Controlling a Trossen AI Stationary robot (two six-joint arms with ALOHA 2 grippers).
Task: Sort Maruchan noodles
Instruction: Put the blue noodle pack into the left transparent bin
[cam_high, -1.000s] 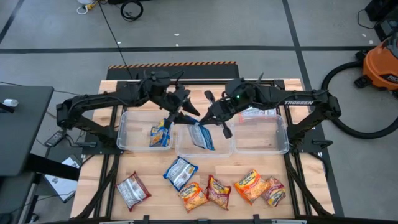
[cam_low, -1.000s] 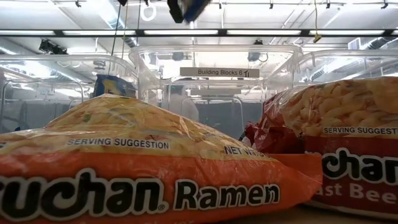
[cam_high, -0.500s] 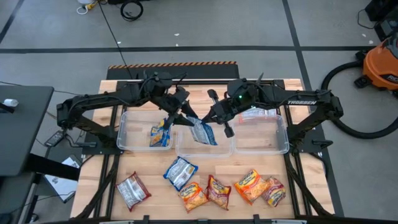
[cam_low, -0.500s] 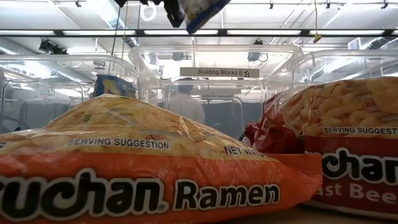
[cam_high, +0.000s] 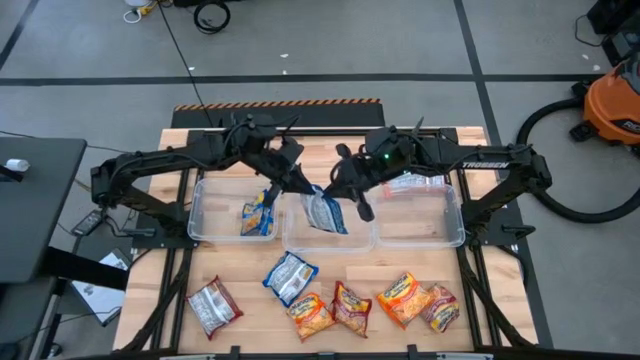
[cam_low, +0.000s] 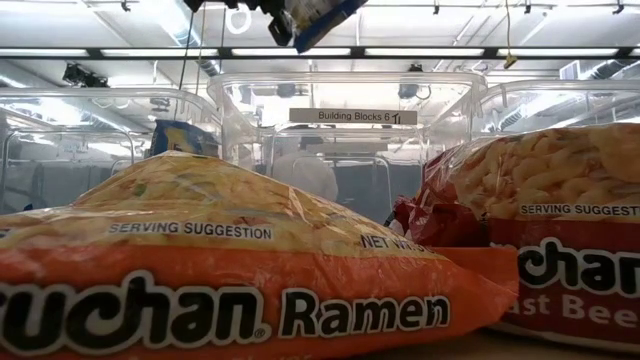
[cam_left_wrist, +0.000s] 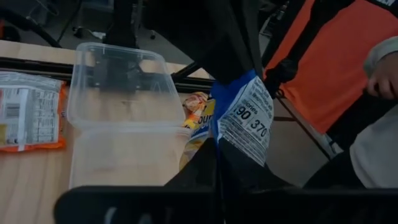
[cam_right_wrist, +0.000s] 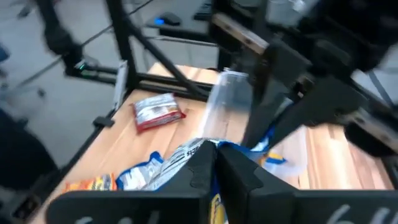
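Note:
A blue-and-white noodle packet (cam_high: 325, 212) hangs in the air above the middle clear bin (cam_high: 330, 243). My left gripper (cam_high: 298, 186) comes at it from the left and my right gripper (cam_high: 338, 190) from the right; both are shut on it. In the low view the packet (cam_low: 318, 14) shows at the top edge. The left bin (cam_high: 205, 205) holds a blue-and-yellow packet (cam_high: 258, 215) that leans on its wall. Behind the right bin (cam_high: 445, 215) lies a red-and-white packet (cam_high: 410, 183). My left gripper pinches an edge of the blue packet (cam_left_wrist: 219, 142) between its two fingers, coming from the table's left and slanting slightly down. The packet is clear of the bin. My right gripper pinches the packet's opposite, upper edge (cam_left_wrist: 250, 76) from the table's right, slanting down; the packet hangs below it.
Near the front edge lie a blue-and-white packet (cam_high: 290, 277), a red-and-silver one (cam_high: 213, 305) and several orange and red packets (cam_high: 375, 305). An orange shop vacuum (cam_high: 612, 100) stands on the floor at the right. A person's hand (cam_left_wrist: 380, 65) shows beyond the table.
My left gripper has shut on the packet's left edge, having stood open beside it a second ago. The packet has swung up a little toward level between the two grippers. Both arms have stayed in place.

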